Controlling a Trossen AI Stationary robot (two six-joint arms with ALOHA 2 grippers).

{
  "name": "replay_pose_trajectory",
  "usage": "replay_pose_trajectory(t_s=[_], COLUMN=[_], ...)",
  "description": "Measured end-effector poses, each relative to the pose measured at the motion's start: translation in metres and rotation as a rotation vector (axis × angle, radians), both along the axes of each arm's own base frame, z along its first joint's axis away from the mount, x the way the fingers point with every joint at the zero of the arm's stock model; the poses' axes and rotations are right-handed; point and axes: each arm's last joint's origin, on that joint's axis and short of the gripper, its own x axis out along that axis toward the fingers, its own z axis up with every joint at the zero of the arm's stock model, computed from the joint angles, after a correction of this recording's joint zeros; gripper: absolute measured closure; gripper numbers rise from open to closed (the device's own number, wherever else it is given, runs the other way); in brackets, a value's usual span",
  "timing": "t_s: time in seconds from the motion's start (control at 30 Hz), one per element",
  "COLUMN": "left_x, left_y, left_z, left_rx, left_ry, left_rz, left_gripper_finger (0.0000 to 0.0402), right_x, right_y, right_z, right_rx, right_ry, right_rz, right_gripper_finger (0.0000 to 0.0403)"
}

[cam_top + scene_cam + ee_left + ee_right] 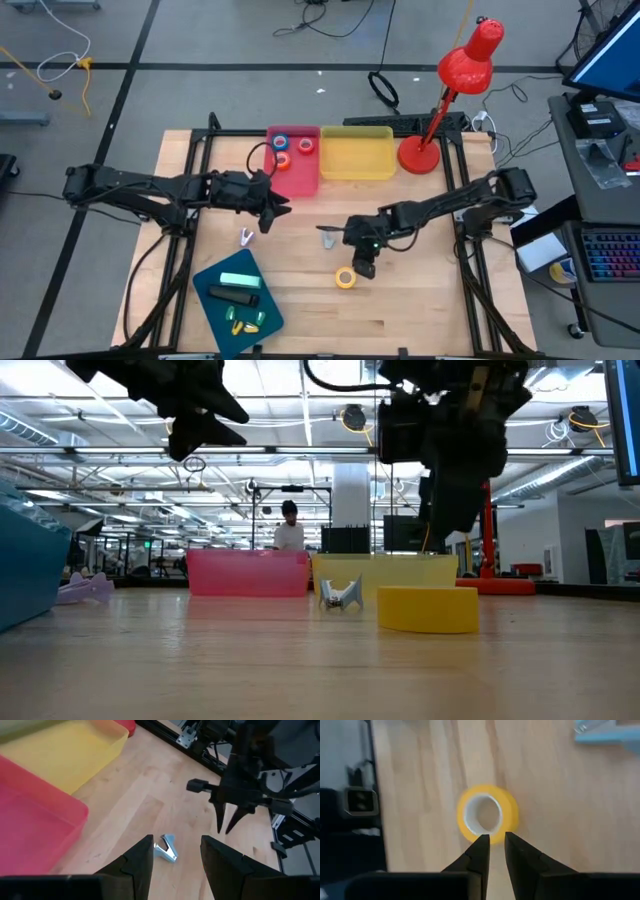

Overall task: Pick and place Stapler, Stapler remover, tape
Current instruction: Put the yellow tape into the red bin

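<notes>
Directly below the right gripper (493,845) lies the yellow tape roll (487,816), with bare wood all round it. Beyond it, toward the bins, a stapler remover (329,236) lies near. The left gripper (272,205) hangs clear over open table beside the pink bin (300,172).

Light wooden table (420,310), pink bin (296,168) and yellow bin (357,155) side by side along its far edge, red desk lamp (420,154) beside them, teal tray (210,296) at near left, yellow tape roll (345,278), blue staple remover (329,236), lavender staple remover (247,237).
</notes>
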Motion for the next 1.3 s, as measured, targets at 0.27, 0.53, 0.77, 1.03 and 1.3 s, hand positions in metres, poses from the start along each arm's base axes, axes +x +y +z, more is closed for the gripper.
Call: replay_pose_trajectory(t_s=[0.27, 0.53, 0.77, 1.03, 1.3], left_x=[0.0, 0.0, 0.0, 0.0, 0.0], left_y=[-0.005, -0.006, -0.006, -0.006, -0.006], left_z=[0.0, -0.001, -0.001, -0.001, -0.001], left_rx=[0.009, 0.024, 0.024, 0.024, 0.033], left_ry=[0.004, 0.008, 0.008, 0.008, 0.009], left_rz=[-0.004, 0.021, 0.021, 0.021, 0.017], left_gripper_finger=[0.0238, 0.0238, 0.0238, 0.0238, 0.0238], right_x=[0.004, 0.009, 0.01, 0.01, 0.008], right_y=[-0.002, -0.002, -0.002, 0.001, 0.011], right_z=[-0.008, -0.004, -0.009, -0.009, -0.009], right_rx=[0.083, 0.099, 0.035, -0.089, -0.179], right_ry=[0.056, -0.006, -0.018, -0.073, -0.107], right_rz=[-0.05, -0.062, -0.043, -0.001, 0.041], right_gripper_finger=[0.0277, 0.0216, 0.0217, 0.0218, 0.0218])
